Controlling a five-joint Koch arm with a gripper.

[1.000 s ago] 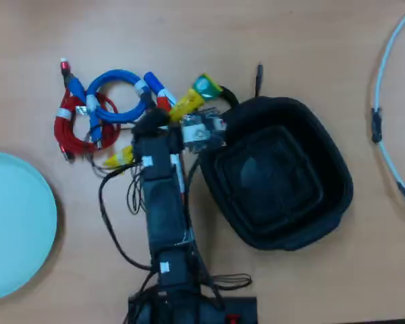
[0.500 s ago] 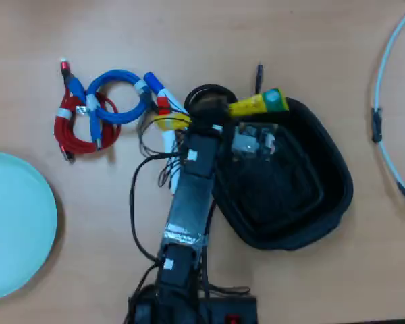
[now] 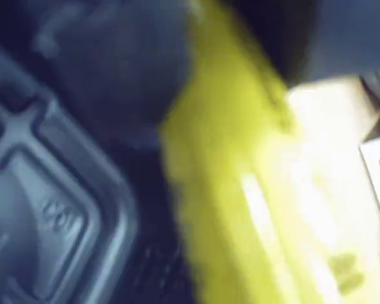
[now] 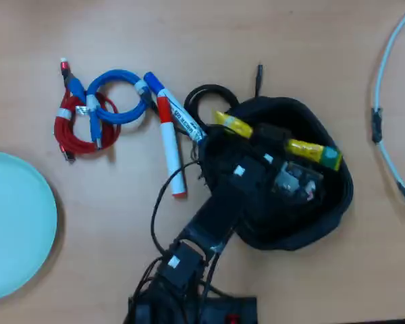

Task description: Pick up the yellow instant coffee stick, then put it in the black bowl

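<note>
Wrist view
Sachet: the yellow instant coffee stick (image 3: pixel 240 183) fills the middle of the picture as a broad, blurred yellow band running from the top centre down to the bottom right.
Bowl: the black bowl (image 3: pixel 57 209) lies under and left of it, its ridged square bottom showing at lower left.
Bench: a pale strip of bench (image 3: pixel 329 126) shows at right, past the stick.
Pincer: dark shapes at the top are too blurred to read (no jaw can be made out here).

Overhead view
Arm: it rises from the near edge of the picture and leans to the right, its wrist over the bowl.
Pincer: the pincer (image 4: pixel 270 137) sits over the far part of the bowl and is clamped on the stick about midway along it.
Sachet: the yellow instant coffee stick (image 4: pixel 307 150) lies crosswise over the bowl, one yellow end poking out to the left near the far-left rim, the green end at the right over the right rim; whether it touches the bowl cannot be told.
Bowl: the black bowl (image 4: pixel 324 202) stands right of centre on the bench (image 4: pixel 256 34), partly hidden by the arm.
Markers: a red-and-white marker pen (image 4: pixel 170 148) lies left of the bowl, and a blue-and-white marker pen (image 4: pixel 169 101) crosses just beyond it.
Cables: a coiled black cable (image 4: pixel 206 94) touches the bowl's far-left rim; a blue cable coil (image 4: pixel 118 98) and a red cable coil (image 4: pixel 71 125) lie further left.
Plate: a pale blue plate (image 4: pixel 13 223) is cut off by the left edge, well apart from the bowl.
Right edge: a white cable (image 4: pixel 388 81) curves along it.
</note>
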